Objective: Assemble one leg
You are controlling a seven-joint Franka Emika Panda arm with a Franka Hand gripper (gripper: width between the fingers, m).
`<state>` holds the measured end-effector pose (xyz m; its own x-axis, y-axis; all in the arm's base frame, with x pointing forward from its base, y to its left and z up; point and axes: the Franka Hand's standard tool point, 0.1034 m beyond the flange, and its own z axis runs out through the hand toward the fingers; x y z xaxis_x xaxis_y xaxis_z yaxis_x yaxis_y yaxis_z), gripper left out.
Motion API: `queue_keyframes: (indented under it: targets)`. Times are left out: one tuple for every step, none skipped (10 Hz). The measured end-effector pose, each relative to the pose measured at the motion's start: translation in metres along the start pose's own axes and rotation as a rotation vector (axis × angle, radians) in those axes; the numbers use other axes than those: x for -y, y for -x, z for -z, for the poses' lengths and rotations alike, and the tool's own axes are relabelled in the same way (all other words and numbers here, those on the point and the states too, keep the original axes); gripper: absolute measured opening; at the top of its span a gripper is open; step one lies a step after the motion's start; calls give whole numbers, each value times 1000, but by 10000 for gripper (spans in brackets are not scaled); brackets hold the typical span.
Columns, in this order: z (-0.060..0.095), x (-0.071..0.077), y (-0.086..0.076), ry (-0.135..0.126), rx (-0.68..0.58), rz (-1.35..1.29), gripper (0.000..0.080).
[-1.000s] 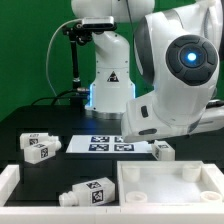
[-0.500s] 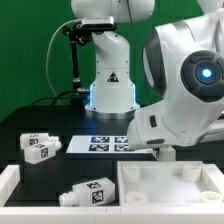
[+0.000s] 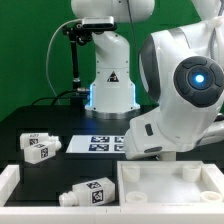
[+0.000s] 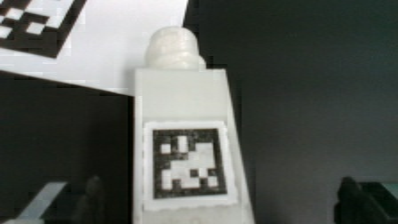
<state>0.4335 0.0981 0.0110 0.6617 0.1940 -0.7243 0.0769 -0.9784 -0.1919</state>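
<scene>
In the wrist view the leg (image 4: 183, 140) lies flat on the dark worktop (image 4: 320, 80), one long face turned up to the camera and carrying a black-and-white square tag (image 4: 187, 162). Its rounded stub end (image 4: 175, 48) points toward a corner of the marker board (image 4: 39, 30). The stub sits right at the board's edge, and whether it overlaps the board cannot be told. The pincer (image 4: 210, 197) hangs over the leg's other end, spread wide. One dark fingertip (image 4: 63, 198) shows on one side of the leg and the other on the far side, and both stand clear of the white plastic with bare worktop between. In the exterior view the bulky white arm (image 3: 185, 90) fills the exterior view's right and hides the pincer and most of this leg. Still visible there are the marker board (image 3: 100, 143) in the middle of the worktop (image 3: 65, 168) and a second leg (image 3: 40, 147) toward the exterior view's left. A third leg (image 3: 88, 191) lies on its side near the front, just beside the large white tray-like part (image 3: 165, 188). A white rail (image 3: 8, 180) runs along the front corner on the exterior view's left
</scene>
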Motion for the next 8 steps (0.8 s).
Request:
queue_keyframes:
  targets:
    - [0, 0, 0, 0, 0, 1, 649]
    - [0, 1, 0, 0, 1, 2, 557]
    - [0, 1, 0, 0, 1, 2, 374]
    - [0, 1, 0, 0, 1, 3, 374]
    - [0, 1, 0, 1, 1, 4, 284]
    - [0, 1, 0, 1, 1, 5, 284]
    - [1, 2, 0, 2, -1, 9, 284]
    - [8, 5, 4, 7, -13, 24, 284]
